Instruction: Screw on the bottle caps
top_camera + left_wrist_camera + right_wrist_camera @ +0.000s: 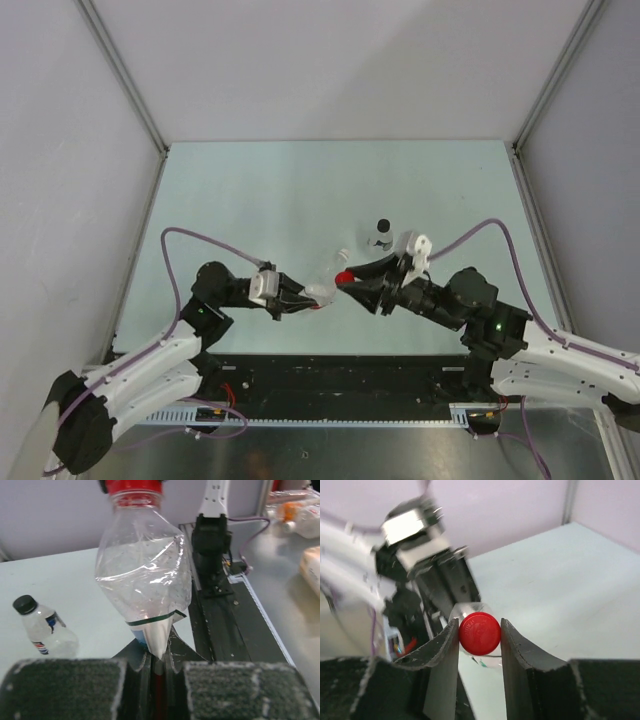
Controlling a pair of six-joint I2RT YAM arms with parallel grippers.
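The right claw (478,624) pinches the red cap (480,636) between both fingers, the cap sitting on the neck of the clear bottle (145,575) straight ahead of it. The bottle's long axis slopes down from there to the left claw (152,672), clamped on its crushed base (so the twisting likely falls to the right arm). Farther back, a black-capped bottle (379,236) sits on the table (250,190).
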